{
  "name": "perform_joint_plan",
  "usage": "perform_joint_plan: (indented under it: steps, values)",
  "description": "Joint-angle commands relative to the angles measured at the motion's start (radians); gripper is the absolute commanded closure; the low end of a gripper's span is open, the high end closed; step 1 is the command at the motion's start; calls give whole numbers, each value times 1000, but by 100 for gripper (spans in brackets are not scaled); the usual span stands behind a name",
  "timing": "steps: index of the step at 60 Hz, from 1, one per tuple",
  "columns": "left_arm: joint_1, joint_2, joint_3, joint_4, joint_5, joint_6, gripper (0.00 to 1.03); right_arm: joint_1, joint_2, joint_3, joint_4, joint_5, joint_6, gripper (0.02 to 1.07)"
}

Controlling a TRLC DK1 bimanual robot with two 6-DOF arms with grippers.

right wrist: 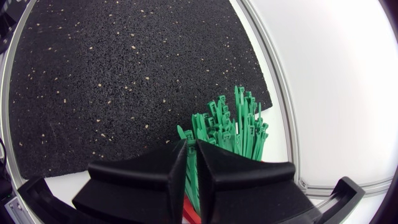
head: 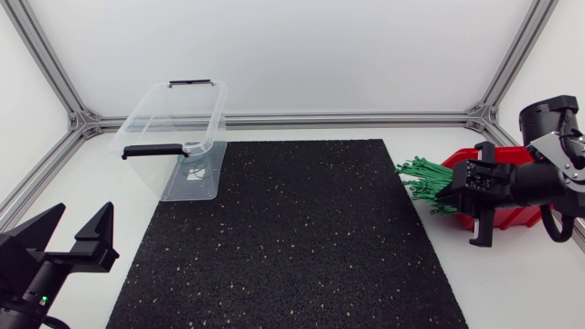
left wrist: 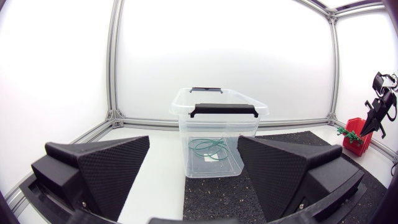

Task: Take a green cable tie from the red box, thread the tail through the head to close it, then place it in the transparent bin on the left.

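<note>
Black mat separates bin and gaping left pincer from right pincer clamped on cable ties.

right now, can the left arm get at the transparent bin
Probably yes: the transparent bin stands ahead of the left gripper, whose fingers are open, and nothing visible stands between them.

Bin on mat, left; ties in box, right
</note>
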Motion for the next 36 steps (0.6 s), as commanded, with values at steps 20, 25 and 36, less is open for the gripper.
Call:
perform_joint_plan:
  steps: [20, 25, 36]
  values:
    - [-6, -3, -38, -27, 3, -21, 4, -33, -29, 131, -113, -54, -20, 101]
    - [-4, -3, -38, -27, 3, -21, 4, -33, -32, 154, -130, -66, -14, 101]
    - [-4, -3, -38, -27, 3, -21, 4, -41, -31, 221, -176, -120, 32, 101]
